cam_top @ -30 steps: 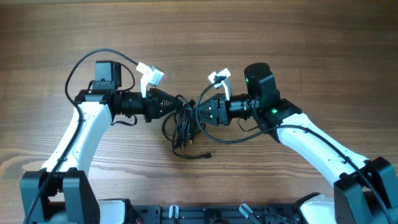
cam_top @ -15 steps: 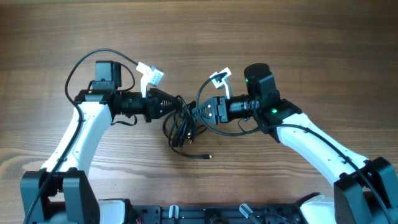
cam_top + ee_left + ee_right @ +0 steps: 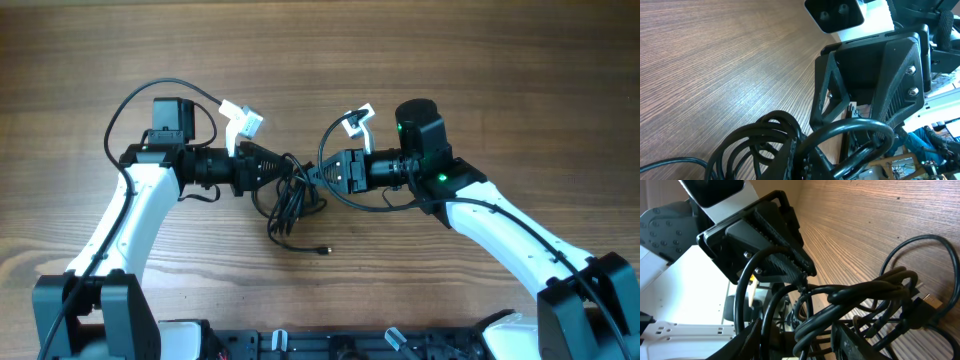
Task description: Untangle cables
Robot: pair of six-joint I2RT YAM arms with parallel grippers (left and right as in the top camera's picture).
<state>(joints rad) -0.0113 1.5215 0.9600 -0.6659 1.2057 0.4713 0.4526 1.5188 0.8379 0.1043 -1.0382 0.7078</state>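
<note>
Your left gripper (image 3: 287, 166) is clamped tight. In the right wrist view its ribbed tip pinches a strand of the thin black flexible cables (image 3: 292, 203) at the top of the knotted bundle. Your right gripper (image 3: 322, 173) faces it nose to nose, just beside it. Several strands run between its fingers (image 3: 746, 339), and the jaws stand partly apart, but you cannot tell from these views whether they bite on a cord or merely straddle it. Below the two tips, toward your base, the rest of the bundle hangs above the brown wood-grain table (image 3: 480, 80) as a cluster of overlapping loops. One small plug end (image 3: 322, 250) dangles loose above the wood a little past the bundle, on the right gripper's side. The untangling looks barely begun, since the loops all sit stacked together. The main risk is how near the two grips are. If you pull apart while both hands are on the same strand, or on crossed strands, you will likely cinch the knot tighter rather than open it. If the right fingers hold nothing, a pull just slides off and the bundle swings from the left tip. With the tips this near, closing in further could knock gripper against gripper. The trailing plug could also snag in a loop as you lift.
</note>
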